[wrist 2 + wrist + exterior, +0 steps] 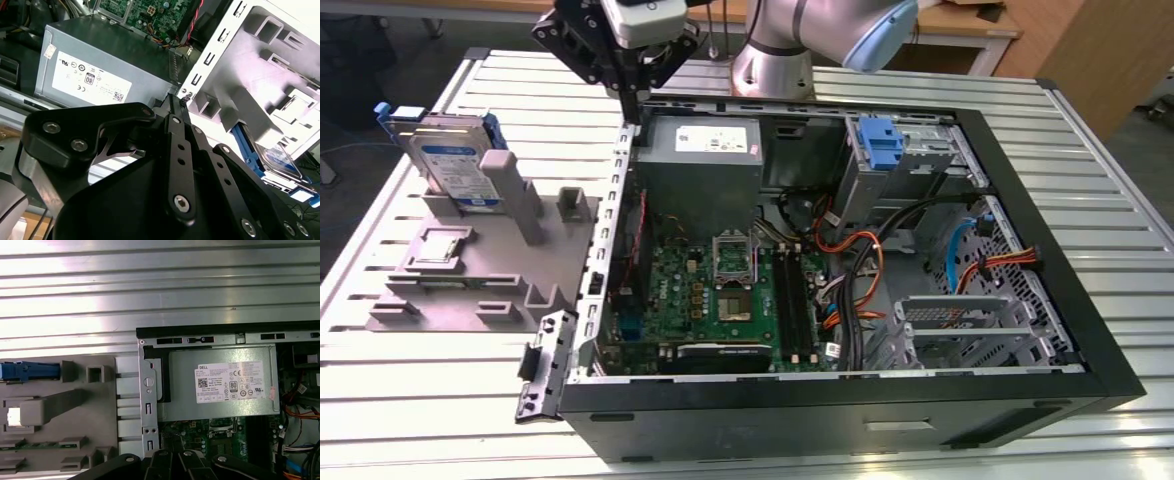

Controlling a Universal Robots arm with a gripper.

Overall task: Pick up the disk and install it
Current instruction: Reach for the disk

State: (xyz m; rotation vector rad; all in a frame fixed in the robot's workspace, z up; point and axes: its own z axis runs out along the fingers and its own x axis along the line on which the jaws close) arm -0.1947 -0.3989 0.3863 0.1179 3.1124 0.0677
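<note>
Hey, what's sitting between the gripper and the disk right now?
In the exterior view the stretch is bare: just ribbed metal tabletop between the gripper, above the computer case's corner, and the disk standing in the grey holder.

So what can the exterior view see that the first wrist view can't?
Exterior view: the arm, the whole case, the blue clip inside it, and the disk label-side on. First wrist view: a straight-down look, the disk as a thin blue edge. Both: the disk standing in the grey holder, the grey box, the gripper.
</note>
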